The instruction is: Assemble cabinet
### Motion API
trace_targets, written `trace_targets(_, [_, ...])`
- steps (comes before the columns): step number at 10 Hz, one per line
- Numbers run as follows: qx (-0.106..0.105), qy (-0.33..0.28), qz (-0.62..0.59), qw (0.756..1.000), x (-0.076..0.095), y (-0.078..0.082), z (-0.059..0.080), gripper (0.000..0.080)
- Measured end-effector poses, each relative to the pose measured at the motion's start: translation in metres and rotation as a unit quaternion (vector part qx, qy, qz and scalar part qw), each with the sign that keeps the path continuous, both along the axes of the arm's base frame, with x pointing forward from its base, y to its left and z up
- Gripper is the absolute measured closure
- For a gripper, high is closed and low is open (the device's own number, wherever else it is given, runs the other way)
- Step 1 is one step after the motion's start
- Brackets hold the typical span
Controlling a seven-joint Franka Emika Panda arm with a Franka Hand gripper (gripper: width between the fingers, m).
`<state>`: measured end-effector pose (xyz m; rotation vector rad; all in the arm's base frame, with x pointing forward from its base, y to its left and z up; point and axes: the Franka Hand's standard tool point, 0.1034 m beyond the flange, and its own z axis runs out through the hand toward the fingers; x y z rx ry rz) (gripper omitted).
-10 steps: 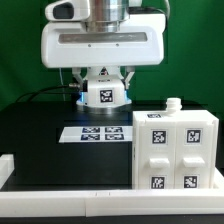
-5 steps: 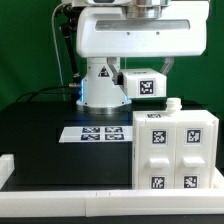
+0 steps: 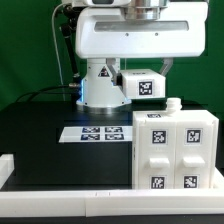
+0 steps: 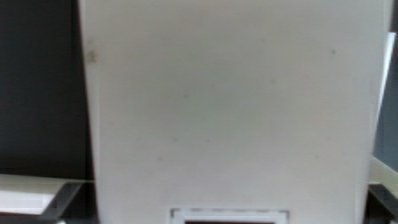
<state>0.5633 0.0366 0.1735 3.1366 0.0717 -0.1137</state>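
Observation:
The cabinet (image 3: 175, 150) is a white box with several black-and-white tags on its front, standing at the exterior view's right on the black table, with a small white peg (image 3: 172, 103) on top. My gripper (image 3: 140, 70) sits under the big white arm head, mostly hidden, and is shut on a white tagged cabinet part (image 3: 141, 86) held in the air above the left side of the cabinet. In the wrist view this part (image 4: 222, 100) is a tall plain white panel that fills almost the whole picture, and the fingers barely show.
The marker board (image 3: 97, 132) lies flat on the black table to the left of the cabinet. The robot base (image 3: 100, 88) with a blue light stands behind it. A white rail (image 3: 60, 196) runs along the table's front edge.
Since a second ago the arm head has swung and the tagged part has moved to the exterior view's right and slightly up. Over the last half second they have moved only a little.

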Motion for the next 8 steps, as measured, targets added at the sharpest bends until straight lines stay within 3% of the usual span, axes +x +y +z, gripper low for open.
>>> trace_targets(3, [-0.003, -0.01, 0.015, 1.0, 0.026, 0.016, 0.0, 0.0243])
trace_targets(8, [-0.003, -0.013, 0.011, 1.0, 0.038, 0.036, -0.003, 0.0243])
